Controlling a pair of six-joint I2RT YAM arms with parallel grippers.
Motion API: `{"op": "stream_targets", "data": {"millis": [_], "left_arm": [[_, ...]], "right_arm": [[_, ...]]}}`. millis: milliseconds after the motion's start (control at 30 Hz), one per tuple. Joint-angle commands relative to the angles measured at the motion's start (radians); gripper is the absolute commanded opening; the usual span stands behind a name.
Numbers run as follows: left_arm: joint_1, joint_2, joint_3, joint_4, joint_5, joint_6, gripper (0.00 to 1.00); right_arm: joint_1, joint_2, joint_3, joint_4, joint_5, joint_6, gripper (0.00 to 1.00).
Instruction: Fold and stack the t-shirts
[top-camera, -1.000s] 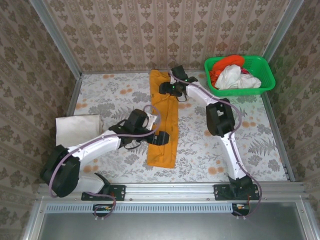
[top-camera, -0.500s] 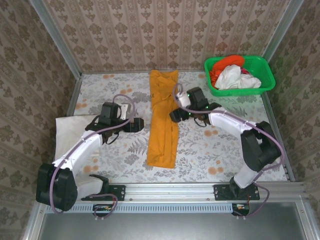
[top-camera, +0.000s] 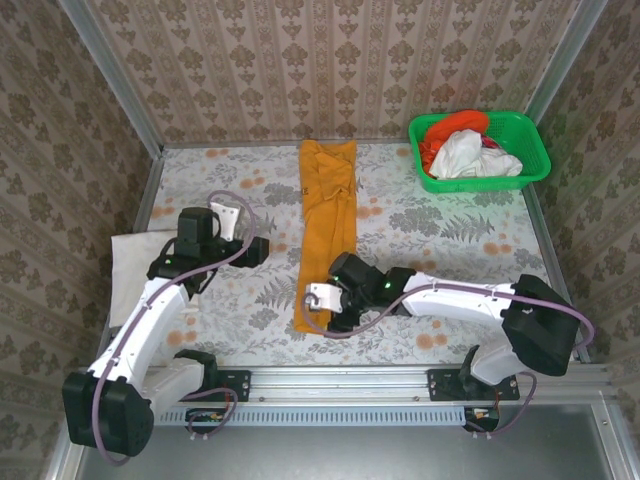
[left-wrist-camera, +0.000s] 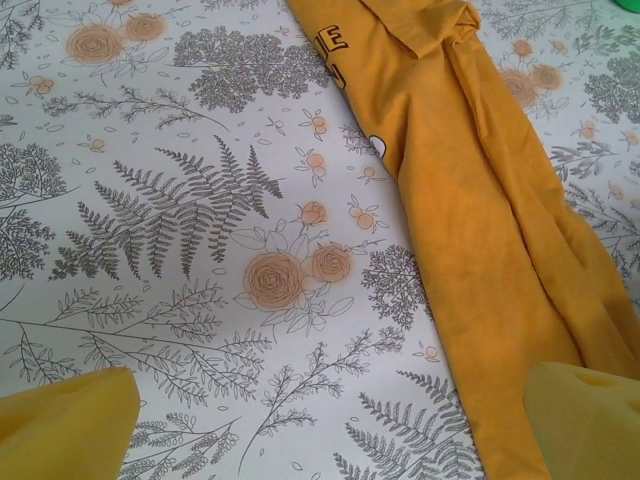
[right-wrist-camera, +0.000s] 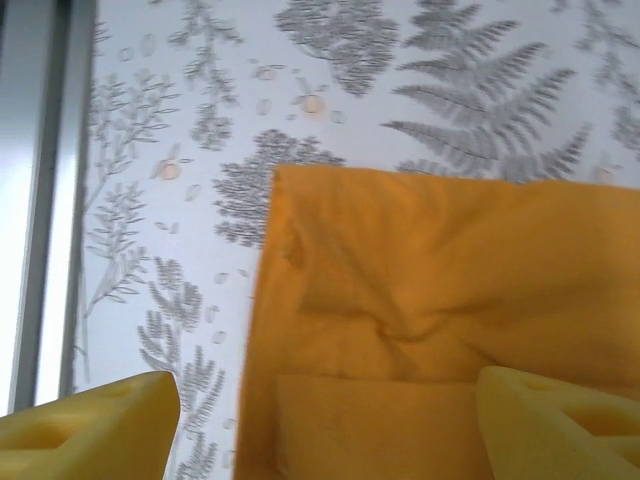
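amber-orange t-shirt (top-camera: 328, 235): folded into a long narrow strip, lying flat mid-table, running near to far. far end bunched a bit, print letters showing on its left side in the left wrist view (left-wrist-camera: 470, 200).
right gripper (top-camera: 322, 305): low over the near part of the strip. claw spread wide. in the right wrist view (right-wrist-camera: 325, 400) one pad (right-wrist-camera: 100, 420) is over bare table (top-camera: 430, 230) on the near side and the other pad (right-wrist-camera: 555, 415) is over the fabric, with the shirt's near edge between them. can't tell if the pads touch the cloth.
left gripper (top-camera: 258, 250): left of the strip, about mid-length, clear of it. claw spread wide, nothing between the pads (left-wrist-camera: 65, 420). left wrist view (left-wrist-camera: 330, 400) has the floral tablecloth below and the strip running off to the right.
folded white t-shirt (top-camera: 135, 265): flat at the left edge of the table, partly under the left arm.
green basket (top-camera: 470, 184): far right corner, well apart from both claws.
basket contents: red-orange t-shirt (top-camera: 455, 125) and white t-shirt (top-camera: 470, 155), both crumpled, unfolded.
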Motion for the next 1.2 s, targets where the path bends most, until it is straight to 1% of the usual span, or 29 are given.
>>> {"op": "stream_targets", "data": {"millis": [0, 200, 333, 400, 467, 533, 567, 600, 667, 700, 733, 833, 967, 1067, 1100, 1167], "left_arm": [[0.006, -0.012, 0.002, -0.022, 0.056, 0.059, 1.00], [0.009, -0.036, -0.009, -0.026, 0.078, 0.081, 1.00], [0.010, -0.060, -0.023, -0.029, 0.072, 0.097, 1.00], [0.010, -0.072, -0.033, -0.028, 0.069, 0.099, 1.00], [0.011, -0.078, -0.038, -0.023, 0.068, 0.098, 1.00], [0.010, -0.079, -0.040, -0.023, 0.069, 0.099, 1.00], [0.011, -0.079, -0.040, -0.024, 0.069, 0.100, 1.00], [0.012, -0.079, -0.040, -0.025, 0.067, 0.102, 1.00], [0.013, -0.079, -0.040, -0.028, 0.064, 0.107, 1.00], [0.012, -0.079, -0.041, -0.029, 0.062, 0.110, 1.00], [0.012, -0.079, -0.042, -0.029, 0.061, 0.111, 1.00], [0.012, -0.080, -0.043, -0.034, 0.078, 0.143, 1.00], [0.010, -0.096, -0.061, -0.035, 0.158, 0.242, 1.00], [0.010, -0.116, -0.078, -0.050, 0.242, 0.344, 1.00], [0.010, -0.123, -0.083, -0.052, 0.253, 0.367, 1.00], [0.010, -0.134, -0.096, -0.045, 0.273, 0.398, 1.00]], "right_arm": [[0.044, 0.075, 0.014, -0.012, 0.068, -0.037, 0.78], [0.055, 0.163, 0.028, 0.024, 0.184, -0.060, 0.75], [0.055, 0.216, 0.043, 0.023, 0.265, -0.073, 0.71], [0.056, 0.236, 0.049, 0.013, 0.297, -0.086, 0.67], [0.058, 0.249, 0.048, 0.007, 0.306, -0.095, 0.62], [0.063, 0.258, 0.048, -0.003, 0.305, -0.101, 0.54], [0.066, 0.262, 0.049, -0.009, 0.307, -0.103, 0.47], [0.070, 0.259, 0.047, -0.015, 0.307, -0.105, 0.33], [0.073, 0.251, 0.048, -0.036, 0.296, -0.107, 0.14], [0.073, 0.242, 0.049, -0.052, 0.286, -0.106, 0.05], [0.073, 0.234, 0.048, -0.067, 0.273, -0.105, 0.00], [0.073, 0.200, 0.045, -0.119, 0.248, -0.095, 0.00], [0.061, 0.107, 0.033, -0.187, 0.213, -0.099, 0.00], [0.008, 0.018, 0.035, -0.225, 0.129, -0.095, 0.00], [-0.017, -0.010, 0.038, -0.233, 0.097, -0.103, 0.00], [-0.060, -0.031, 0.063, -0.248, 0.079, -0.128, 0.00]]}}
